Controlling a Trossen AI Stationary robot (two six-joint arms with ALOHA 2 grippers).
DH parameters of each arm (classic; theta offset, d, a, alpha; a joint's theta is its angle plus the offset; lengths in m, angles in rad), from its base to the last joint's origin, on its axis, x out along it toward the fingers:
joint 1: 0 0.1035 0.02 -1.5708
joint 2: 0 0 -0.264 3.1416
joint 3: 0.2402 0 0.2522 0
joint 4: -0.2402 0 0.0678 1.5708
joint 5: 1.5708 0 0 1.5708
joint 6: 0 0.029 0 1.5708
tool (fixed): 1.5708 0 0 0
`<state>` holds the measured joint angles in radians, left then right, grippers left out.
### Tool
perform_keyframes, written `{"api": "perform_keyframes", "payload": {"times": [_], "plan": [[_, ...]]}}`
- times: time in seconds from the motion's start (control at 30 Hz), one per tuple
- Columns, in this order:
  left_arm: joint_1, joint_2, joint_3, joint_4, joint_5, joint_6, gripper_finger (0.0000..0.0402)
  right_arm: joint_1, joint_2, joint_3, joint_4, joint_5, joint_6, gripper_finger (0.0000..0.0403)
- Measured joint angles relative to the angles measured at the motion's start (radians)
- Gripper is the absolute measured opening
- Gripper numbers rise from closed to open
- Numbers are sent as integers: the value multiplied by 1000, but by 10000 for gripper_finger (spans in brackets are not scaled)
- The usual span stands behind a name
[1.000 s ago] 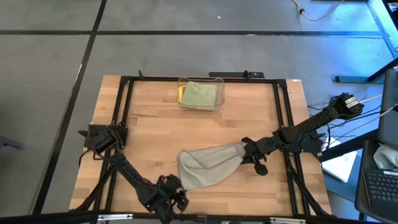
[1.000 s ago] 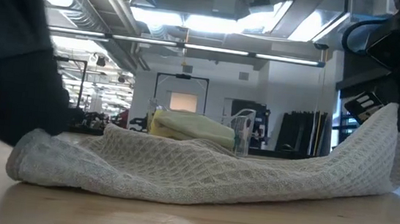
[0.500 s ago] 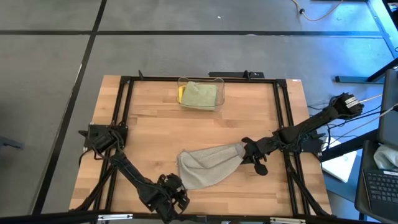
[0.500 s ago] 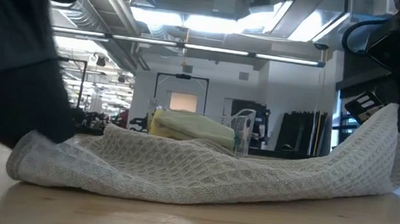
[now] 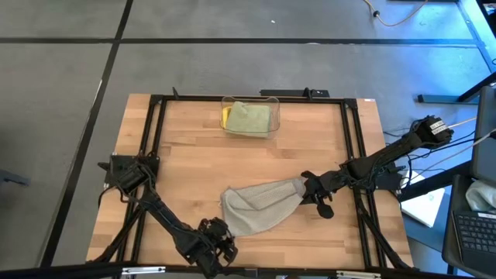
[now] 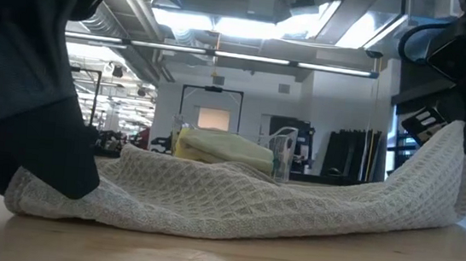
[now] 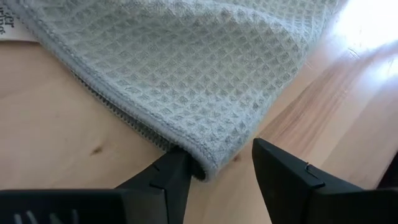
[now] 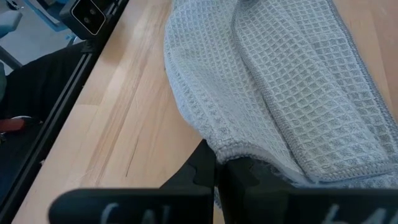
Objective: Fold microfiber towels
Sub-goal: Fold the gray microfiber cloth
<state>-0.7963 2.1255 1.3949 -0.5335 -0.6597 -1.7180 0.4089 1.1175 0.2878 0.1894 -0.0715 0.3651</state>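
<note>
My right pincer (image 5: pixel 304 188) pinches the three-o'clock end of the grey towel (image 5: pixel 260 206), lifting it off the desk (image 5: pixel 186 167) at centre, while my left pincer (image 7: pixel 214 168), fingers parted, straddles the six-o'clock corner, apparently to grip it for a fold.

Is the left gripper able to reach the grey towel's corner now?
Probably yes: the left gripper is open at the grey towel corner, nothing between them.
</note>
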Motion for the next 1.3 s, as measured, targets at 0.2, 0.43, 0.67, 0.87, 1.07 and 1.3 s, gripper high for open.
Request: {"api": "perform_keyframes", "payload": {"times": [0.2, 0.43, 0.67, 0.87, 1.07, 1.3], "plan": [[0, 2, 0, -8, -12, 3, 108, 0, 0, 0, 0, 0, 0, 8], [0, 2, 0, -4, -12, 32, 8, 0, 0, 0, 0, 0, 2, 8], [6, -49, -1, -38, -32, 111, 1, 0, -2, 10, 24, -37, 21, 8], [13, -145, -1, -100, -107, 186, 0, 0, -2, 56, -6, -52, 4, 8], [13, -284, 0, -227, -181, 244, 0, 0, -53, 180, -178, -80, -90, 8], [7, -454, 0, -322, -289, 348, 0, 0, -159, 370, -471, 67, -207, 8]]}}
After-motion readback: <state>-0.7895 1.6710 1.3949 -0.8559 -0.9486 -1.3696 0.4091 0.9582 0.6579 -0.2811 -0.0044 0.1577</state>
